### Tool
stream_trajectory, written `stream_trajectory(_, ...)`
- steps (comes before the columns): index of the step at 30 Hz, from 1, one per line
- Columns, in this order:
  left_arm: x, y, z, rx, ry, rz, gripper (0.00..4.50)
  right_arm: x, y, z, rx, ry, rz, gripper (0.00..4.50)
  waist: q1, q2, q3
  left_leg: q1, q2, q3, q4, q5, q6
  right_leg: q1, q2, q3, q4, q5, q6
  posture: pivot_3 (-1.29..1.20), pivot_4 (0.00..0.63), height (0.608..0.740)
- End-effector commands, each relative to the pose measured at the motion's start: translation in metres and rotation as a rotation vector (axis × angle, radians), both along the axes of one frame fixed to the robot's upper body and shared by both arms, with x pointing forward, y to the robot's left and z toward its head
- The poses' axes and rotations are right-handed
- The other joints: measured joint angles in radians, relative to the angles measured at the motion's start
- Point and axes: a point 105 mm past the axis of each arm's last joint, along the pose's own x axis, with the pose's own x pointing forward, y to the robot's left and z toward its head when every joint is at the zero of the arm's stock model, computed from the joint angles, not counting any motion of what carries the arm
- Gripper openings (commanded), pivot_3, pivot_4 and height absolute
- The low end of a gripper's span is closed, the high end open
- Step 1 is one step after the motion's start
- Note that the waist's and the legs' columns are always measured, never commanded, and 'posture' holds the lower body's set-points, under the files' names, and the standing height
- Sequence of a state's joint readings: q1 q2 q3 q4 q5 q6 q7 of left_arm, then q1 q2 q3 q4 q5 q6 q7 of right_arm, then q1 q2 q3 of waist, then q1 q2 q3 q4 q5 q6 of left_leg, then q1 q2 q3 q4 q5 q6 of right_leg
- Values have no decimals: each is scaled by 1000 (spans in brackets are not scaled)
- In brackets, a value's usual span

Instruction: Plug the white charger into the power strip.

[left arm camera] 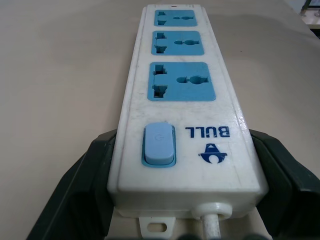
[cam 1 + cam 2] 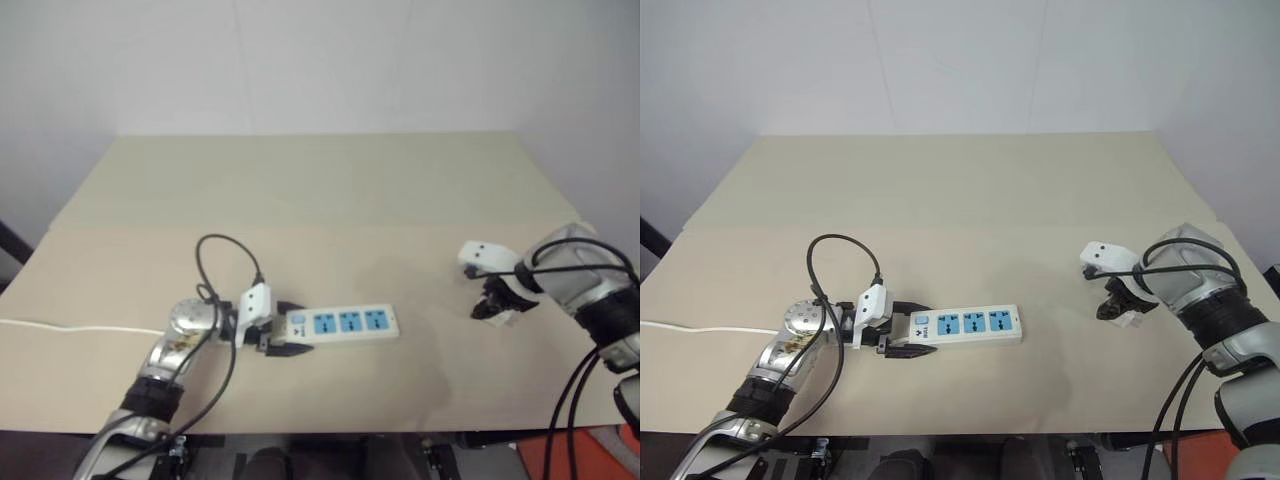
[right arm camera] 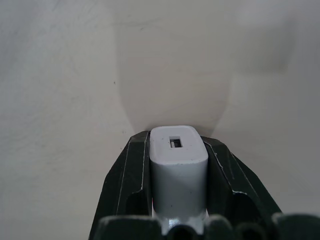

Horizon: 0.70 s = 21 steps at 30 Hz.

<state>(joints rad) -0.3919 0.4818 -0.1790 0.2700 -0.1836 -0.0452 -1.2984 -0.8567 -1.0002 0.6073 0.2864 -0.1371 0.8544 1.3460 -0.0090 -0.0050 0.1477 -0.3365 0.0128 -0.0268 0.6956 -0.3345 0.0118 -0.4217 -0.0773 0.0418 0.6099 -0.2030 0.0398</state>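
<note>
The right claw (image 3: 179,165) is clamped on the white charger (image 3: 178,160): in the right wrist view its two black fingers (image 3: 131,175) press flat against the block's two long sides, and the face with the small port looks toward the wrist camera. In the head views this claw points steeply down over the right part of the worktop, with a bit of the white block showing under the fingers. The prongs cannot be seen in any view, so which way they face is not clear. From that claw, the power strip (image 2: 345,322) lies well apart toward the robot's left, near the front middle of the worktop, its long axis running left to right across the robot's front. Its three blue outlets face up; the switch end and cord (image 2: 80,327) point left, into the left claw (image 2: 283,337). That claw's fingers straddle the switch end, one along each long side, and seem to steady it. The coming move likely turns on carrying the charger leftward across the bare gap. The outlet at the strip's free end is nearest the right arm and farthest from the left claw.
</note>
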Motion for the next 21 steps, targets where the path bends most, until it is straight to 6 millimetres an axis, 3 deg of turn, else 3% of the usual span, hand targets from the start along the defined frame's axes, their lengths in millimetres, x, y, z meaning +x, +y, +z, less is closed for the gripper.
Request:
stream_trajectory(1,-5,-1,-5,31,13,-26,3288,-2,3,2,12,-5,18,1158,-1,0,0,0,0,0,0,0,0,0,0,0,0,0,0,0,150,740)
stream_trajectory(3,-5,0,-5,34,13,-28,3288,4,11,12,45,-55,20,1158,-3,0,0,0,0,0,0,0,0,0,0,0,0,0,0,0,150,740)
stream_trajectory(5,-4,0,-4,43,13,-34,3288,20,31,44,156,-195,34,1158,-6,0,0,0,0,0,0,0,0,0,0,0,0,0,0,0,150,740)
stream_trajectory(7,-3,1,-3,50,13,-36,3288,28,46,64,248,-288,58,1158,-10,0,0,1,0,0,0,0,-1,-1,0,1,0,0,0,0,150,740)
stream_trajectory(9,0,1,-1,55,12,-38,3288,32,79,99,474,-424,118,1158,-8,0,0,1,0,0,0,1,-1,-1,0,1,0,0,0,0,150,740)
stream_trajectory(11,2,1,0,58,11,-42,3288,29,102,120,644,-493,157,1158,-6,0,0,0,0,-2,0,1,-1,0,0,0,1,0,0,0,150,740)
stream_trajectory(15,4,3,1,78,-8,-69,3288,17,136,126,856,-566,241,1158,1,-1,-1,-1,0,-4,0,1,-1,0,0,-3,2,0,0,0,150,740)
stream_trajectory(21,10,8,3,85,-23,-67,3288,5,175,105,1069,-591,276,1158,-6,-1,-1,-1,0,-3,0,1,-1,-1,0,-3,2,0,0,0,150,740)
